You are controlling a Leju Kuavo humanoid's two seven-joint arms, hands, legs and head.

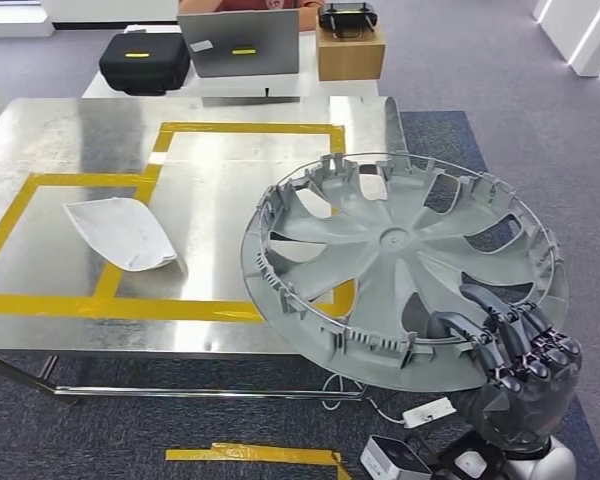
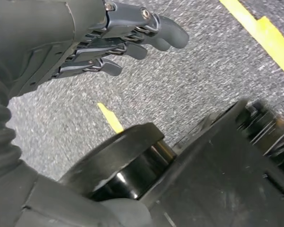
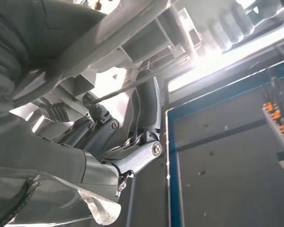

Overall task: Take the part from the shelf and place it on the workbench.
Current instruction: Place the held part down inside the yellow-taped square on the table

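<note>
The right hand (image 1: 520, 365) is gripping the grey wheel cover (image 1: 403, 265) by its near rim, holding it tilted over the metal workbench (image 1: 70, 130) edge. Beyond the hand, to its left, a white curved part (image 1: 120, 232) is lying on the workbench inside yellow tape (image 1: 93, 182). The left hand (image 2: 108, 40) is hanging over the carpet (image 2: 190, 90), holding nothing, fingers loosely extended.
</note>
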